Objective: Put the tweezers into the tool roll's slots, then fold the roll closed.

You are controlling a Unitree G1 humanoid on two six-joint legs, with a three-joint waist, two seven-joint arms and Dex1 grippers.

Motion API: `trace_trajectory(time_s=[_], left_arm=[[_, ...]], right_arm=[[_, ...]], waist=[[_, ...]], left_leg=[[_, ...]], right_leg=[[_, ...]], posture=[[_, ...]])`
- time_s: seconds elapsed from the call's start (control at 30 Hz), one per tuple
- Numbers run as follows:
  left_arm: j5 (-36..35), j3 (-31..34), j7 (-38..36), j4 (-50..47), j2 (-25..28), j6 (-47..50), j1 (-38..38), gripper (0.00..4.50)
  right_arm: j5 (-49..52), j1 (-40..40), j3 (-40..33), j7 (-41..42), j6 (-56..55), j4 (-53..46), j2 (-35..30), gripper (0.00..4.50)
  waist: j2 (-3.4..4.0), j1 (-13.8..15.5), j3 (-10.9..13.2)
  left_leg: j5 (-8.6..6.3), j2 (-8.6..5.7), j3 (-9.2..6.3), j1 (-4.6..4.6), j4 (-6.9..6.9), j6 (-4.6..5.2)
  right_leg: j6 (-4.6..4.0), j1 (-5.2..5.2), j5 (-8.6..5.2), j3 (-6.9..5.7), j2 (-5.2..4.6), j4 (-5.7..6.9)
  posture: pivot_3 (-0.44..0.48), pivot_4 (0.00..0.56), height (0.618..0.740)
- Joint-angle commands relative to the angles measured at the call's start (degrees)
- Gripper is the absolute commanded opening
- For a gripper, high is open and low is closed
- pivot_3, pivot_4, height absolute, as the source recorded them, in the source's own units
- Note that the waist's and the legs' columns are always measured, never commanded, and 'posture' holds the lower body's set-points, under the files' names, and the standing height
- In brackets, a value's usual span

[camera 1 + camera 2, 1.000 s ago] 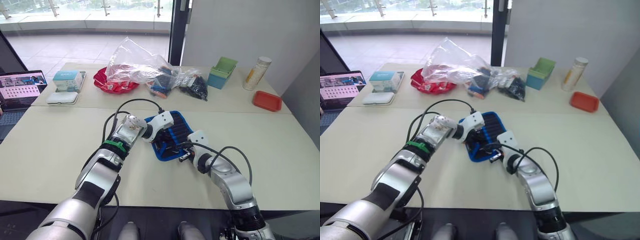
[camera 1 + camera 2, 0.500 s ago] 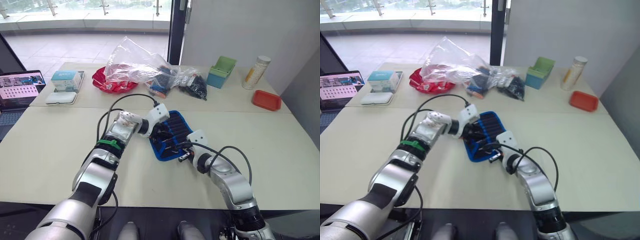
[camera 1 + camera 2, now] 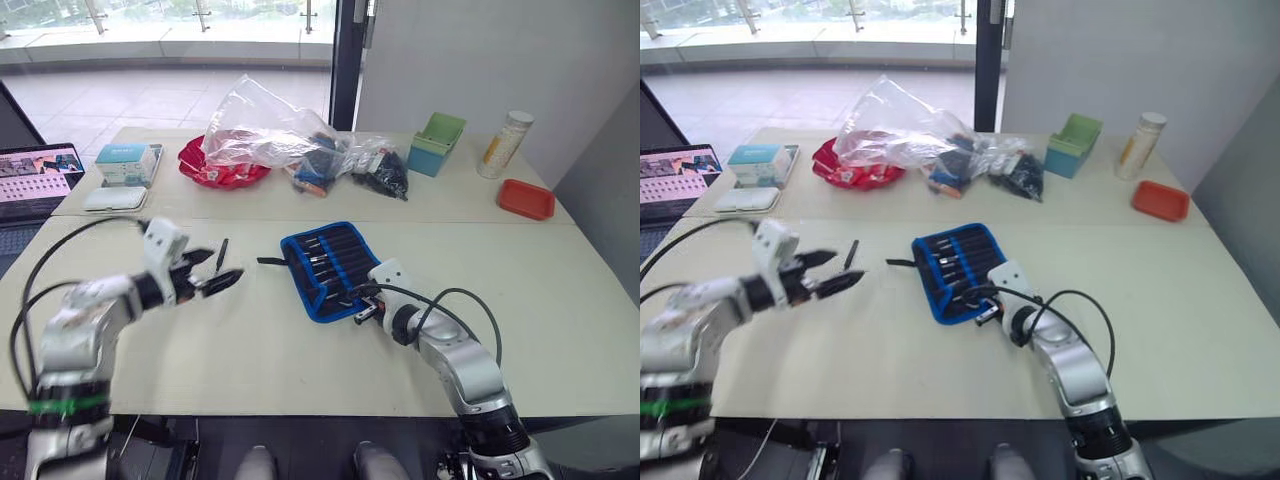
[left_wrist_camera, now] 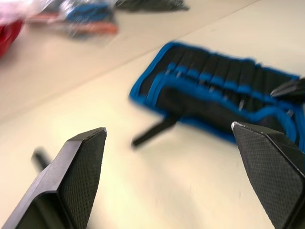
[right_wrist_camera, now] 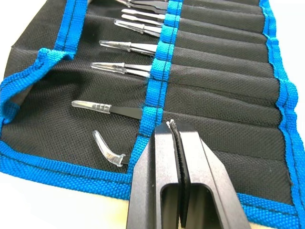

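Observation:
The tool roll [image 3: 335, 265] lies open on the table, black with blue edging, its strap [image 4: 155, 132] trailing off its left side. Several tweezers [image 5: 125, 67] with clear tip caps sit in its slots [image 5: 214, 64]. One slim black tweezers [image 3: 221, 250] lies on the table left of the roll. My left gripper [image 3: 212, 270] hovers wide open just short of that loose piece, holding nothing, well left of the roll. My right gripper [image 3: 362, 300] is shut, its tips resting on the roll's blue band [image 5: 159, 71] at the near right corner.
Across the far table stand a clear plastic bag [image 3: 265, 130] over a red bowl [image 3: 225, 168], a green box [image 3: 440, 145], a pale canister [image 3: 503, 145] and a red tray [image 3: 525, 198]. A laptop [image 3: 35, 175] and a white case [image 3: 115, 197] sit at far left.
My left gripper has pulled away from the roll to the left and opened wide. The right gripper stays shut at the roll's near corner.

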Motion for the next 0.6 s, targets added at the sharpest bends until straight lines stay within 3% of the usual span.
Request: trace_trajectory(time_s=[0.03,0.13,0.27,0.43,0.6], left_arm=[[-4.4,9.8,3.7,-12.1,-0.8,1.9,10.2,4.46],[-7.8,16.8,3.9,-18.8,-3.4,2.0,22.5,4.46],[-9.3,22.7,5.6,-20.8,-5.6,-1.1,31.7,4.46],[-10.8,25.3,7.9,-21.8,-6.1,-2.0,36.5,4.46],[-11.0,21.7,10.6,-21.1,-5.8,-2.3,35.2,4.46]], right_arm=[[0.2,1.9,1.1,1.3,2.4,3.2,-1.4,0.0],[0.3,1.7,1.5,2.3,2.5,3.4,-2.2,0.0],[0.4,1.4,2.1,3.6,2.4,3.7,-2.8,0.0],[0.4,0.9,2.6,4.3,2.0,4.6,-2.9,0.0],[0.2,0.6,3.0,4.5,1.9,5.0,-2.4,0.0]], waist=[[-0.1,0.2,0.0],[-0.11,0.1,0.0],[-0.2,0.5,0.0],[-0.32,0.4,-0.1],[-0.35,0.2,-0.1]], left_leg=[[0.0,-0.01,-0.01,-0.01,0.0,0.0],[-0.01,0.0,0.03,0.0,0.0,-0.01],[-0.01,0.08,0.06,0.0,-0.05,-0.02],[0.0,0.08,0.07,0.02,-0.05,-0.04],[0.0,0.08,0.07,0.02,-0.07,-0.05]], right_leg=[[0.0,0.01,0.0,-0.01,0.0,0.0],[-0.01,0.06,0.0,0.01,-0.06,-0.17],[-0.05,0.08,-0.03,-0.04,-0.05,-0.42],[-0.1,0.09,-0.05,-0.03,-0.05,-0.45],[-0.11,0.09,-0.05,-0.03,-0.03,-0.45]], posture=[[0.0,0.15,0.74],[0.0,0.15,0.74],[0.0,0.15,0.74],[0.0,0.15,0.74],[0.0,0.15,0.74]])
